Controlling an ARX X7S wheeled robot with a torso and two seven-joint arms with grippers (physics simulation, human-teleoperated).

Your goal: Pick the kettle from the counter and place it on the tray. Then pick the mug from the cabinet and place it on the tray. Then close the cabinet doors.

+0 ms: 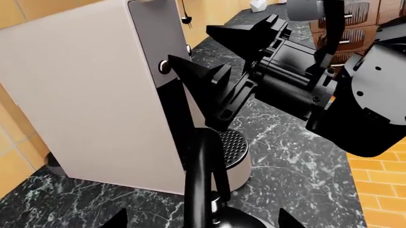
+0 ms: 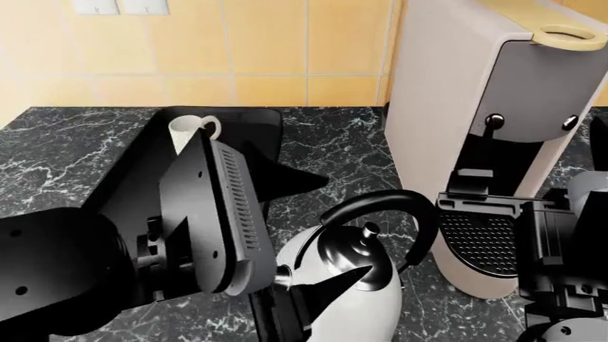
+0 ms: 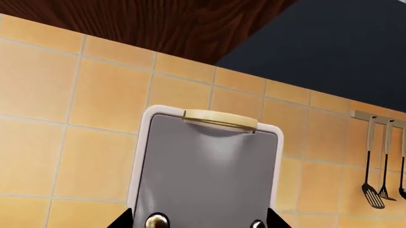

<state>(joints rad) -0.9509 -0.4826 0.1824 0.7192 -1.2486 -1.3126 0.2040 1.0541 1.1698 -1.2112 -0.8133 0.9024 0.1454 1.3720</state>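
Two fingertips of my left gripper stand apart on either side of the kettle's black arched handle, which runs edge-on straight between them, the kettle being in front of the coffee machine, nearer me than the tray.

Kettle left of coffee machine; mug behind.

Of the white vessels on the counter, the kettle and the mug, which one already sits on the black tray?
The mug: small, cream, loop-handled, standing on the tray near the tiled wall. The kettle, with its black arched handle, appears to be off the tray, beside the coffee machine.
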